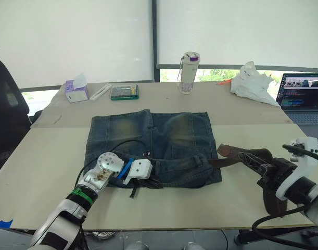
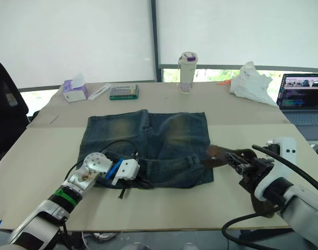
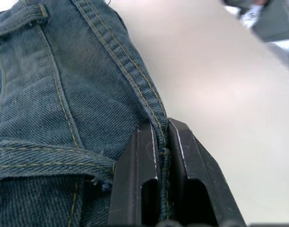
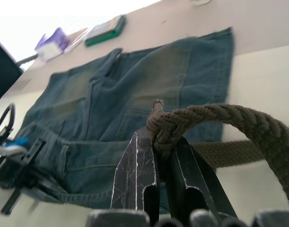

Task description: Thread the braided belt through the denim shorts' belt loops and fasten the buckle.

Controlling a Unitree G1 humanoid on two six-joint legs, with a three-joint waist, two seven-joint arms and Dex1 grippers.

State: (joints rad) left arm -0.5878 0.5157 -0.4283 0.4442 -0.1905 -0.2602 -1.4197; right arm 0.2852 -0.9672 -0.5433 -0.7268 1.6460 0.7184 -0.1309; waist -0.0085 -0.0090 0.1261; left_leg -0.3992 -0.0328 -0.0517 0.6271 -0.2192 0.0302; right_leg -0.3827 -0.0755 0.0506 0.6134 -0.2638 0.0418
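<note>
Right hand grips braided belt; laptop beyond.

Faded blue-grey denim shorts, yellowish worn patches on both legs, tan-yellow stitching along the seams and waistband. Dark brown braided belt, woven plait pattern, olive-brown in the right wrist view. Black fingers on left gripper and right gripper, scuffed with pale scratches. White housing with a blue clip behind the left gripper. Pale beige table. Purple-and-white tissue box. Green case. White bottle with purple print. White crumpled bag. Grey laptop, dark screen.
</note>
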